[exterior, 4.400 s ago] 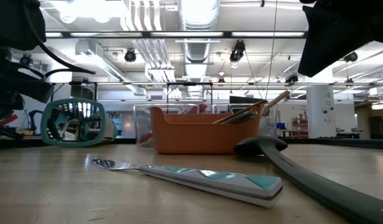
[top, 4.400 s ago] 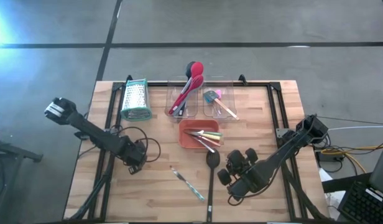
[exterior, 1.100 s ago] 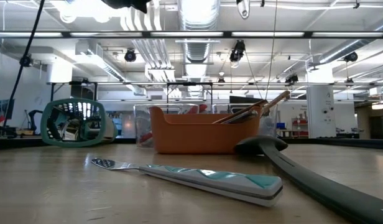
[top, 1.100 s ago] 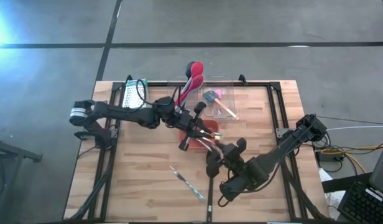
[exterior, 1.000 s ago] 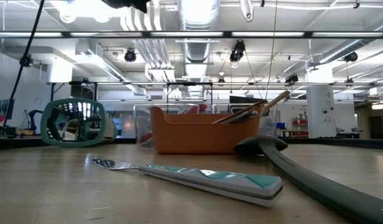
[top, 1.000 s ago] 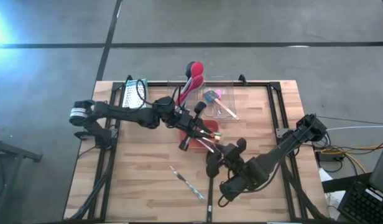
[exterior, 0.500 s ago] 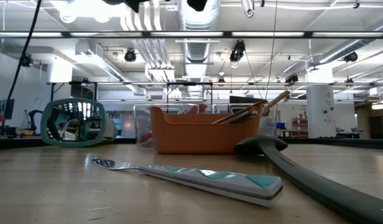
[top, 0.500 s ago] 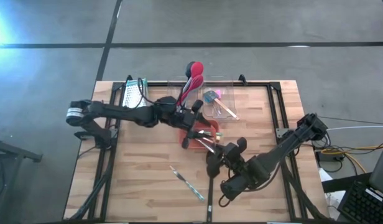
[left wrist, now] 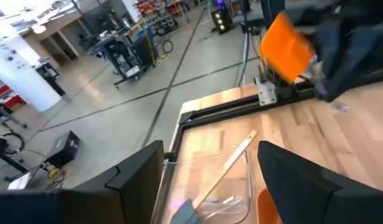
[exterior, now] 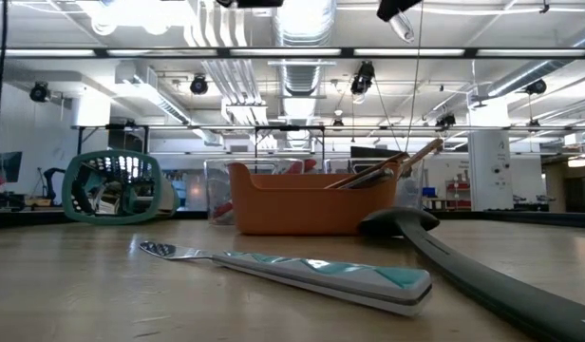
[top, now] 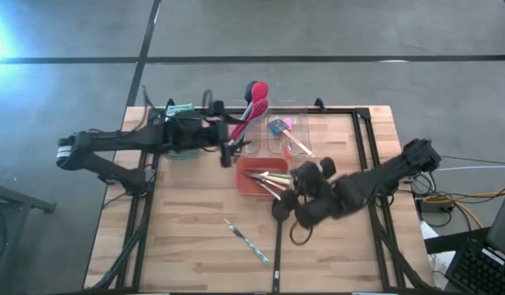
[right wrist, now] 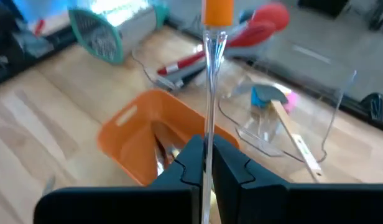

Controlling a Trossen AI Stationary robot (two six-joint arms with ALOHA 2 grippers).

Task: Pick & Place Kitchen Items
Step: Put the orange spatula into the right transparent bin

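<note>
Now the right pincer (right wrist: 206,165) is clamped on a thin clear-stemmed tool with an orange head (right wrist: 216,12), lifted clear of the orange tray (top: 254,175) where half a second ago that arm sat lower beside the black spoon (top: 279,225). The left pincer (left wrist: 207,171), fingers apart and holding nothing, has drawn back from the tray toward the clear tubs (top: 281,135) and the grater (top: 177,131). That suggests one item is picked and awaits placing, while the left arm is free for another. On the wooden surface (top: 187,229) the teal-handled utensil (exterior: 302,273) lies untouched, well apart from the tray; red spoons (top: 251,102) stick out of one tub. Beyond is grey floor and a workshop with ceiling lights.
</note>
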